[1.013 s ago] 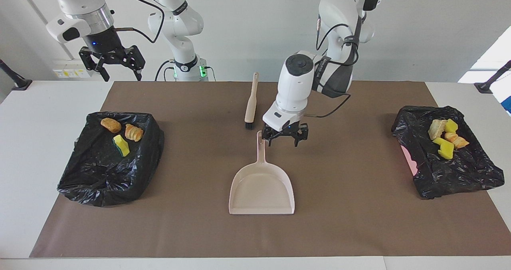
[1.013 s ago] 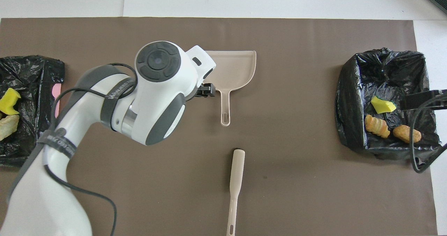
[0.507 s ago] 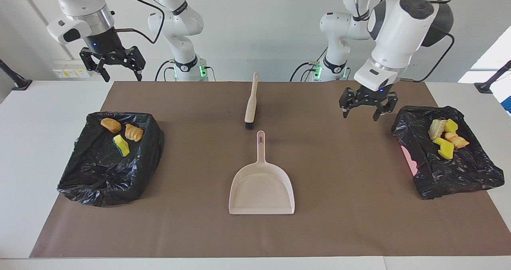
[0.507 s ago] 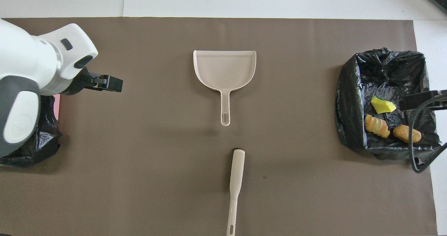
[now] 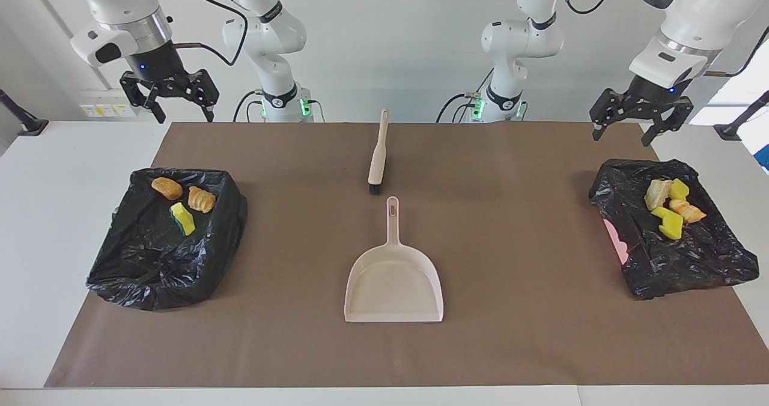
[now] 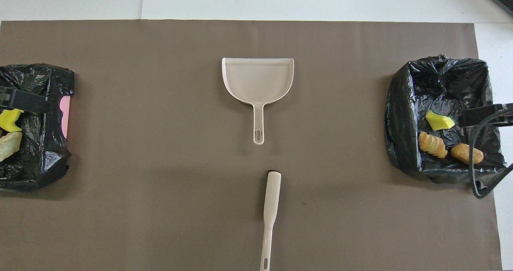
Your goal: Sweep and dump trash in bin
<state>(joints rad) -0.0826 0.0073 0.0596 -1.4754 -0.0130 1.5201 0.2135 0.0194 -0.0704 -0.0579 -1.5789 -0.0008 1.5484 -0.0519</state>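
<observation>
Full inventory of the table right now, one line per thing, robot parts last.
Mat: one, brown, covering the table.
Dustpan: one, pale beige, mid-mat, empty.
Brush: one, beige, nearer to the robots than the dustpan.
Bins: two, black-bagged; one at the right arm's end, one at the left arm's end.
Trash: seven yellow and tan pieces; three in the right-end bin, four in the left-end bin.
Left gripper: raised, jaws open, empty.
Right gripper: raised, jaws open, empty.

A plain white wall (image 5: 390, 45) rises at the robots' end of a white counter (image 5: 60, 172). A brown mat (image 5: 510, 334) covers most of it. Bright daylight enters at a window (image 5: 742, 87).
</observation>
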